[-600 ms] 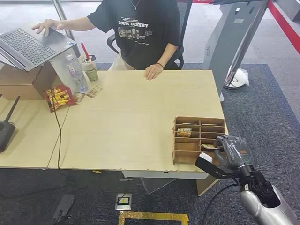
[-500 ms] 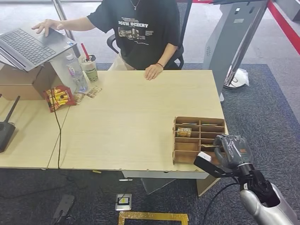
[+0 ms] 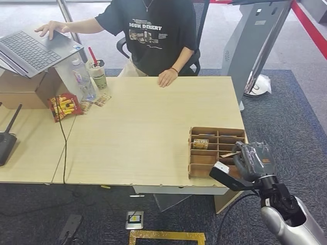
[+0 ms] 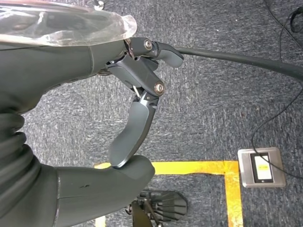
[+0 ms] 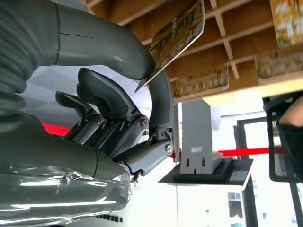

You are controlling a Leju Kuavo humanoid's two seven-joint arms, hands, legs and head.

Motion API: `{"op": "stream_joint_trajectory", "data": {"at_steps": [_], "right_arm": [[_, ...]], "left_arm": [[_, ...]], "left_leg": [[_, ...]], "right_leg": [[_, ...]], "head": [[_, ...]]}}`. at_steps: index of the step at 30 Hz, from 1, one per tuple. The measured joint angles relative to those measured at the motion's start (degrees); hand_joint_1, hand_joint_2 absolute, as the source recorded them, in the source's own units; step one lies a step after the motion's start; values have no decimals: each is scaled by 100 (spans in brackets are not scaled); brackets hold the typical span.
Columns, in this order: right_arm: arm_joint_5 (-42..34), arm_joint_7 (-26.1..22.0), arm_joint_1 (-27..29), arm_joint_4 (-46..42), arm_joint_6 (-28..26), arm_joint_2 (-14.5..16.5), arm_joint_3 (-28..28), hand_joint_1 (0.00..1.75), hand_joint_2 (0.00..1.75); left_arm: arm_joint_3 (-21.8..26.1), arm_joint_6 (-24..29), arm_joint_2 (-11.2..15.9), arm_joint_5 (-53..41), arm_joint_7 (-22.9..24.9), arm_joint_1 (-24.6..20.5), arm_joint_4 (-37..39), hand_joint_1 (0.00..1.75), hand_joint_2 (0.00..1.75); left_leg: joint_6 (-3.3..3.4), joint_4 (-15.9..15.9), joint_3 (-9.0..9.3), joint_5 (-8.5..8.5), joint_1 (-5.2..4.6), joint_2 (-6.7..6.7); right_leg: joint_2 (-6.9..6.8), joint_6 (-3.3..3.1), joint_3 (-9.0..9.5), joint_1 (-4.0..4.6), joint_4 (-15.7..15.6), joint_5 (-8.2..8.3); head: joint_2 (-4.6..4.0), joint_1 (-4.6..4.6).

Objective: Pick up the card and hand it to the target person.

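The bench (image 3: 146, 132) carries a wooden organizer (image 3: 216, 151) at its right end. The card (image 5: 177, 31) is pinched by the right hand (image 3: 252, 161) just above a compartment. Lift it straight clear before turning toward the person (image 3: 154, 35). The left hand (image 4: 136, 118) hangs curled, holding nothing.

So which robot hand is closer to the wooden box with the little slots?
The right hand is at the wooden organizer, pinching a card. The left hand hangs over the carpet floor.
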Motion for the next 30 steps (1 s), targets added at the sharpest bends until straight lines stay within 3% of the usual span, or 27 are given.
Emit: {"op": "stream_joint_trajectory", "data": {"at_steps": [15,20,30], "right_arm": [[-1167,-140,13,-761,-675,-161,-1476,175,175],[-1030,-148,-422,-518,-1185,90,-1610,175,175],[-338,-83,-2062,1124,-1526,902,-1308,175,175]], "left_arm": [[-1,21,-36,-52,-17,11,0,0,175],[-23,9,-88,-163,36,-82,0,0,175],[-163,-72,-170,-382,165,-268,-2,0,175]], "left_leg": [[0,1,-1,0,0,1],[-2,0,-1,3,0,3],[-1,0,-9,18,0,-7]], "right_leg": [[-1,0,1,-1,0,0],[1,-3,2,0,6,3],[-4,-6,-6,0,18,8]], "head": [[0,1],[-1,1],[0,1]]}}
